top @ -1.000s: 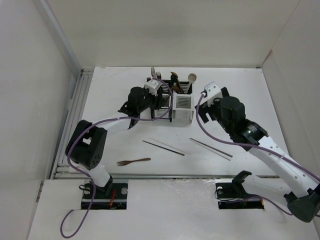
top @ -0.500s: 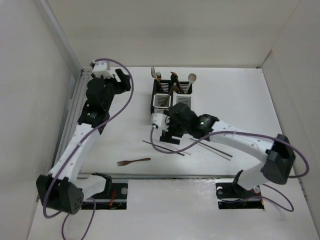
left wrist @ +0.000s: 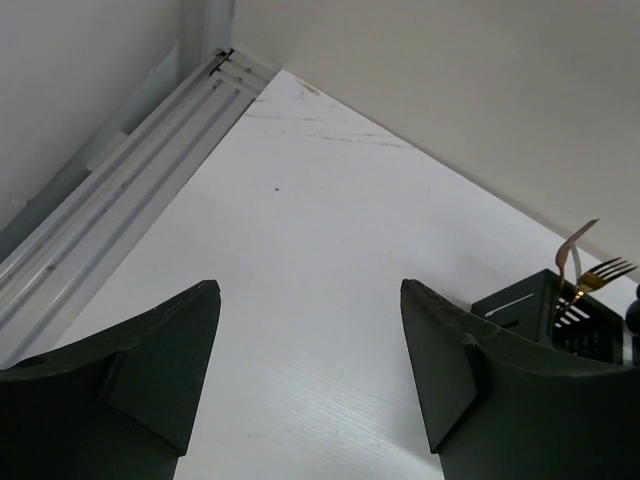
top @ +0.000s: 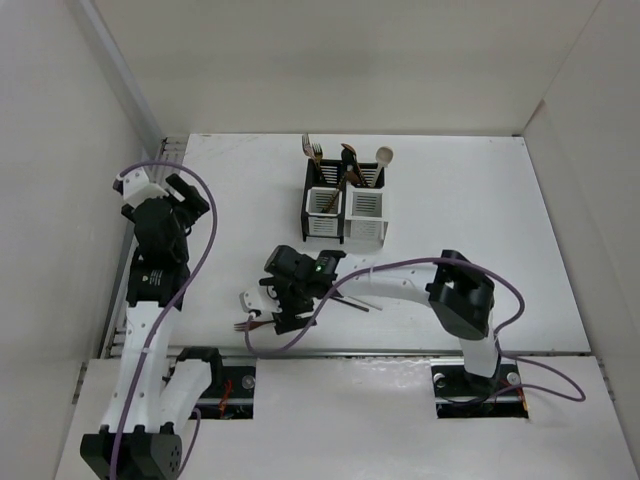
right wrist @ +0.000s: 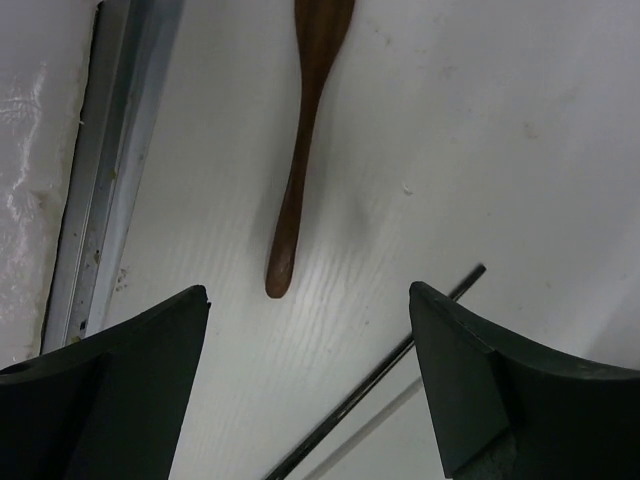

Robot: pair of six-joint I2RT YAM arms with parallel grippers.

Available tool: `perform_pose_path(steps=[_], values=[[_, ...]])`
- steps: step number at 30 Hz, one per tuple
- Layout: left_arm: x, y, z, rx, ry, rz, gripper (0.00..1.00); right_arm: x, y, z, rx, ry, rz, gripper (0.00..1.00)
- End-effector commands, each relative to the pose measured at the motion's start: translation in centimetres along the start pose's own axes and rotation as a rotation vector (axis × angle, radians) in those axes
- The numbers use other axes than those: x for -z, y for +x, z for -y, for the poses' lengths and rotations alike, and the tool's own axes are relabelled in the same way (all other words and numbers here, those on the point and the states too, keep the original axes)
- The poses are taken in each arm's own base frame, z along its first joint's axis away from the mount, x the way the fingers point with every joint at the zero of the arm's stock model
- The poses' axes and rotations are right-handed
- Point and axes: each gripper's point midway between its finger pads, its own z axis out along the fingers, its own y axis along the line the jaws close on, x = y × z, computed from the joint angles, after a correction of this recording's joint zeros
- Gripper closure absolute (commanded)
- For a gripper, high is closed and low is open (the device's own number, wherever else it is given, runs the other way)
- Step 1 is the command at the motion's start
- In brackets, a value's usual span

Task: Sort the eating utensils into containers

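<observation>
- Low at lower centre of the overhead frame, the right gripper hangs over the white table, its fingers apart and holding nothing.
- Its wrist camera shows the right gripper straddling bare tabletop, with the rounded handle end of a brown wooden fork lying flat just beyond the fingertips and untouched.
- From above, only the tine end of the brown wooden fork shows, poking out left of the gripper near the table's front edge.
- A dark chopstick runs diagonally across the lower right of the wrist view, clear of the fork. Overhead, the dark chopstick emerges from under the right arm.
- An aluminium rail lines the left of that wrist view.
- At upper left overhead, the left gripper is raised high beside the wall, well apart from every utensil.
- Seen from its own wrist, the left gripper has its fingers spread wide and nothing between them.
- The paired caddies stand at upper centre of the table. Forks rise from the left one, and a pale wooden spoon and brown handles rise from the right.
- At the right edge of the left wrist view, a gold fork juts from the caddies.
</observation>
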Motion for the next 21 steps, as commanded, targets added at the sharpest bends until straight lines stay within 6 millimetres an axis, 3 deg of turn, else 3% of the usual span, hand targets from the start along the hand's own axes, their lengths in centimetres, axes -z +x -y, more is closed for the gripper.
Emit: perform_pose_path(steps=[1, 2, 3, 6, 10, 12, 14, 15, 18, 21], values=[[0.8, 0.2, -1.4, 0.033, -0.039, 0.017, 0.30, -0.7, -2.1, -1.0, 0.067, -0.047, 0.053, 0.14], [1.0, 0.2, -1.7, 0.036, -0.046, 0.023, 0.30, -1.3, -2.6, -1.6, 0.075, -0.074, 0.064, 0.14], [0.9, 0.7, -1.9, 0.042, -0.050, 0.014, 0.30, -1.7, -3.3, -1.0, 0.070, -0.057, 0.084, 0.14], [1.1, 0.4, -1.9, 0.070, -0.049, 0.024, 0.29, -3.8, -3.1, -0.3, 0.053, -0.063, 0.061, 0.16], [1.1, 0.4, -1.9, 0.084, -0.039, 0.027, 0.29, -4.9, -3.3, 0.9, 0.053, -0.043, 0.046, 0.18], [1.0, 0.5, -2.2, 0.074, -0.047, 0.034, 0.29, -6.2, -3.1, 0.2, 0.045, -0.092, 0.051, 0.23], [1.0, 0.2, -2.2, 0.077, -0.053, 0.046, 0.28, -6.9, -2.7, 0.0, 0.025, -0.113, 0.026, 0.32], [0.9, -0.1, -2.4, 0.068, -0.060, 0.060, 0.28, -6.9, -2.5, -0.3, -0.003, -0.120, 0.017, 0.42], [1.1, -0.7, -2.5, 0.053, -0.062, 0.083, 0.26, -7.4, -1.2, -0.9, -0.022, -0.134, -0.020, 0.59], [1.0, -0.6, -2.9, 0.043, -0.081, 0.091, 0.26, -7.2, 0.4, -1.4, -0.034, -0.136, -0.085, 0.69]])
